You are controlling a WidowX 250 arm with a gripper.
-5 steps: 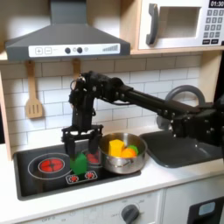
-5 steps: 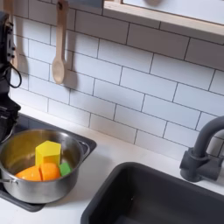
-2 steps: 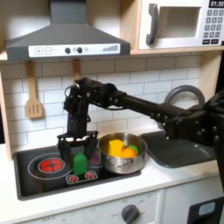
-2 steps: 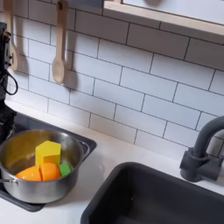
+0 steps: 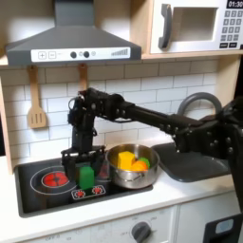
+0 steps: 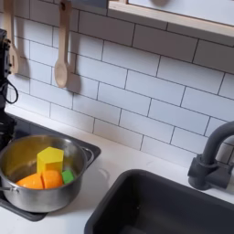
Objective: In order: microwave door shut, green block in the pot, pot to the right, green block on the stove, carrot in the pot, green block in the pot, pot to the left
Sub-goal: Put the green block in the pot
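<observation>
Upright on the stove (image 5: 38, 186), the green block (image 5: 86, 177) stands between the wide-spread pincer (image 5: 83, 163) fingers.

Microwave keypad (image 5: 233, 27) top shows digits, approx "01:30"; rest too blurry to read

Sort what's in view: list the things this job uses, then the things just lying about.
Job:
- white microwave door with window
- small bright green block, between the gripper fingers
- shiny steel pot
- orange carrot in the pot
- black stove

Lying about:
- yellow block in the pot
- wooden spoon
- wooden spatula
- grey sink
- dark faucet
</observation>
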